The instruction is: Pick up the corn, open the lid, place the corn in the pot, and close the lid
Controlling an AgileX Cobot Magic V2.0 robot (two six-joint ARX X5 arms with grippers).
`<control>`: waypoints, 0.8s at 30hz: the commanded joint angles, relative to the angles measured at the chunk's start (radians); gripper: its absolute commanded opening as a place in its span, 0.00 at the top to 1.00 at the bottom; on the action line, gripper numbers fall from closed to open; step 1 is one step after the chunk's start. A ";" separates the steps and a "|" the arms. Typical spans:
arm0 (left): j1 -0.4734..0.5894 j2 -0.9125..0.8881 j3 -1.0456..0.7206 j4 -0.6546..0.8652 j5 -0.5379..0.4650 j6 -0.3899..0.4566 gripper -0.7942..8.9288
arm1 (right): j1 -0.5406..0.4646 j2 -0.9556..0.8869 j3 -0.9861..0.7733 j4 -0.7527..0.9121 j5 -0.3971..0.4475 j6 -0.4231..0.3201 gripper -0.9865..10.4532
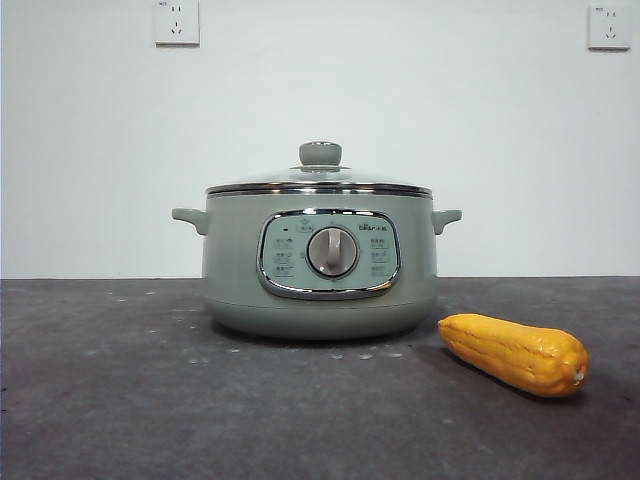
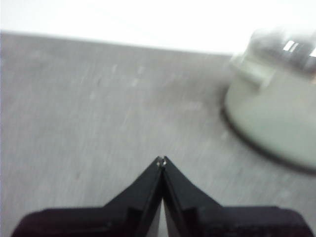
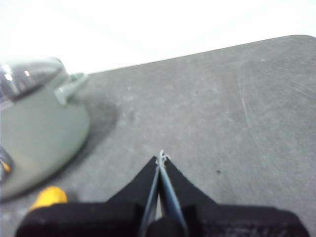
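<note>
Glossy tapered corn (image 1: 515, 354) lies beside squat lidded pot (image 1: 320, 265).

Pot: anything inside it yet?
Cannot tell. The lid sits closed on the pot, and the low front view shows nothing through its glass. The corn lies on the table beside the pot, outside it.
</note>
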 commanded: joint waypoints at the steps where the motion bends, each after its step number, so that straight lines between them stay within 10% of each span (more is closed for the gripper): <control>1: 0.003 0.006 0.053 0.008 0.011 -0.032 0.92 | 0.000 0.000 0.049 0.014 -0.018 0.075 0.92; 14: 0.003 0.176 0.430 -0.202 0.137 -0.045 0.92 | 0.000 0.227 0.446 -0.162 -0.163 0.023 0.92; 24: -0.009 0.357 0.763 -0.475 0.198 0.061 0.92 | 0.000 0.539 0.875 -0.589 -0.254 -0.163 0.92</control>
